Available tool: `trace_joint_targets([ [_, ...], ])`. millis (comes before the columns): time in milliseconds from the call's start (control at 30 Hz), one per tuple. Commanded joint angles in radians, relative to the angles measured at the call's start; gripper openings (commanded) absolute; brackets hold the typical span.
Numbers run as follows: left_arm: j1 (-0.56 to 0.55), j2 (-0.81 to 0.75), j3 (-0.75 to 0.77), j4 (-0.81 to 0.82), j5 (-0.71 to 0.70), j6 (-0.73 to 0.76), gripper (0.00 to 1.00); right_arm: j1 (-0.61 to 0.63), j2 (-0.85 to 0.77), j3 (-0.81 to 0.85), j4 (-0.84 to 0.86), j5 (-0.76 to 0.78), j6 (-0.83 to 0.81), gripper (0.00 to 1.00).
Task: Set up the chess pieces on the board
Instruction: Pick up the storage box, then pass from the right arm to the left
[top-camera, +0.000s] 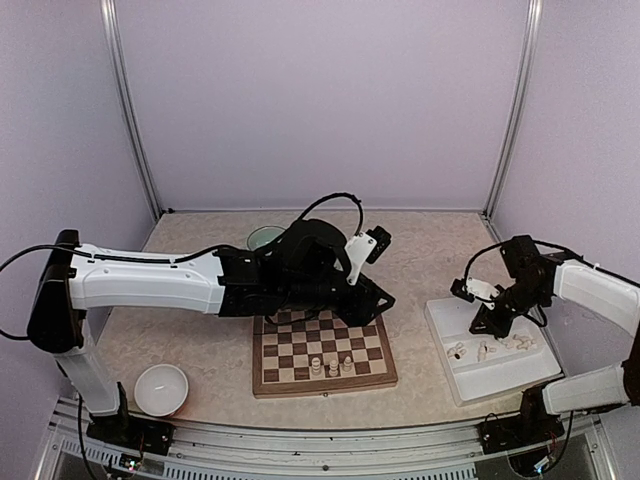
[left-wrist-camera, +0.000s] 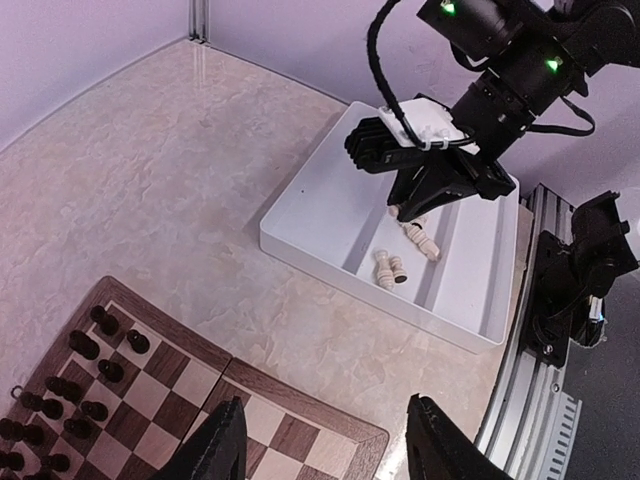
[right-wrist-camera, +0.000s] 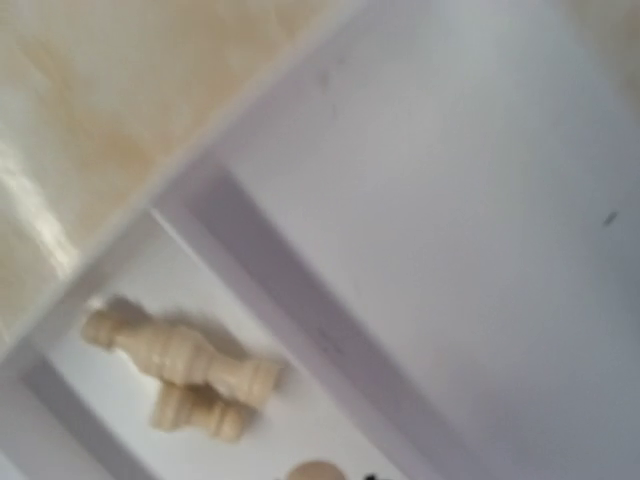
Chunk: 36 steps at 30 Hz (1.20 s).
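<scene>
Black right gripper (left-wrist-camera: 405, 203) points down into the tray (left-wrist-camera: 330, 250), its tips drawn near together at one of the cream pieces (left-wrist-camera: 400, 213). Whether they clamp it I cannot tell. More lie on their sides in the same trough just beside it, and the right wrist view shows two touching against a tray wall. The tray is white plastic with long troughs and sits on the right of the table (top-camera: 190, 330), apart from the board (top-camera: 280, 362).

The left gripper (left-wrist-camera: 330, 445) hangs over the board's corner on the tray side, jaws apart with nothing between them. Three cream pieces stand upright in a near row of the board, and dark pieces (left-wrist-camera: 95, 385) crowd its far squares.

The table is beige with a marbled, slightly glossy look. A white bowl (top-camera: 161, 388) rests near its front left, and a green bowl (top-camera: 262, 237) shows behind the left arm. Pale lilac walls (top-camera: 320, 100) close in three sides, with metal posts (top-camera: 130, 120) in the back corners.
</scene>
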Motion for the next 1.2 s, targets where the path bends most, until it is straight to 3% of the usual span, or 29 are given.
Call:
trace_joint_targets([
  [0, -0.008, 0.033, 0.02, 0.043, 0.015, -0.007, 0.55, -0.01, -0.089, 0.044, -0.006, -0.105, -0.027, 0.09],
  [100, -0.006, 0.04, 0.025, 0.04, -0.01, -0.005, 0.54, -0.01, -0.124, 0.072, 0.0, -0.218, -0.064, 0.09],
  [200, 0.011, 0.009, -0.011, 0.069, -0.036, -0.01, 0.54, -0.003, -0.136, 0.097, 0.046, -0.437, -0.067, 0.09],
  [367, 0.054, -0.064, -0.071, 0.096, -0.073, -0.038, 0.55, 0.069, -0.111, 0.122, 0.242, -0.629, 0.012, 0.12],
  [500, 0.073, -0.115, -0.13, 0.135, -0.071, -0.072, 0.55, 0.168, -0.004, 0.157, 0.341, -0.666, 0.049, 0.13],
  [733, 0.133, -0.147, -0.215, 0.285, 0.151, -0.235, 0.52, 0.353, 0.167, 0.251, 0.373, -0.649, 0.056, 0.13],
  [1000, 0.135, -0.105, -0.188, 0.259, 0.218, -0.283, 0.51, 0.392, 0.241, 0.276, 0.561, -0.691, 0.112, 0.11],
  [1167, 0.136, -0.081, -0.163, 0.215, 0.224, -0.301, 0.5, 0.42, 0.293, 0.327, 0.572, -0.677, 0.114, 0.11],
])
